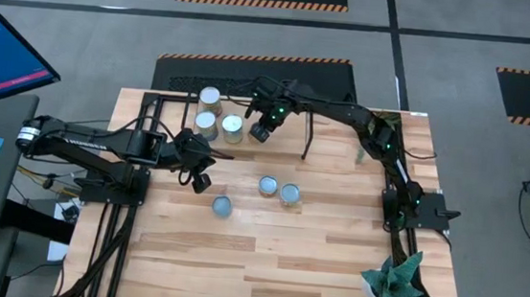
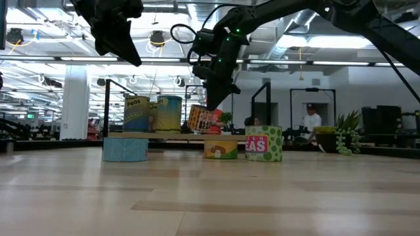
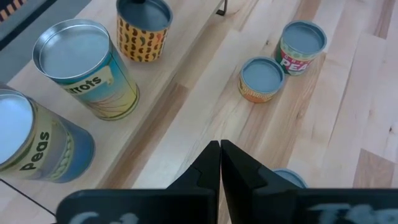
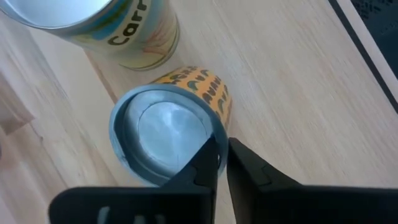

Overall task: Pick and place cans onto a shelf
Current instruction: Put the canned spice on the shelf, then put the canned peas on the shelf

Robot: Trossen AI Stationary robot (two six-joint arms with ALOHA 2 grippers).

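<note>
An orange-labelled can (image 4: 186,93) sits tilted over the shelf's wooden board (image 4: 280,74), and my right gripper (image 4: 222,155) is shut on it; it also shows in the low view (image 2: 202,119). Two taller cans (image 1: 205,121) (image 1: 231,126) and a third (image 1: 210,97) stand on the shelf (image 1: 177,112). Three short cans (image 1: 269,184) (image 1: 290,193) (image 1: 222,205) stand on the table. My left gripper (image 1: 200,179) is shut and empty, raised above the table to the left of these (image 3: 221,155). My right gripper pinches the orange can's top rim (image 4: 211,127) on one side, one finger over the recessed lid and one outside the wall. The fingers come from above, pointing down. The can hangs tilted; whether its lower edge rests on the board I cannot tell.
A potted green plant (image 1: 393,280) stands at the table's near right corner. Black arm-mount frames run along the table's left (image 1: 109,221) and right (image 1: 411,238) sides. Bare wood lies toward the table's near edge (image 1: 264,264).
</note>
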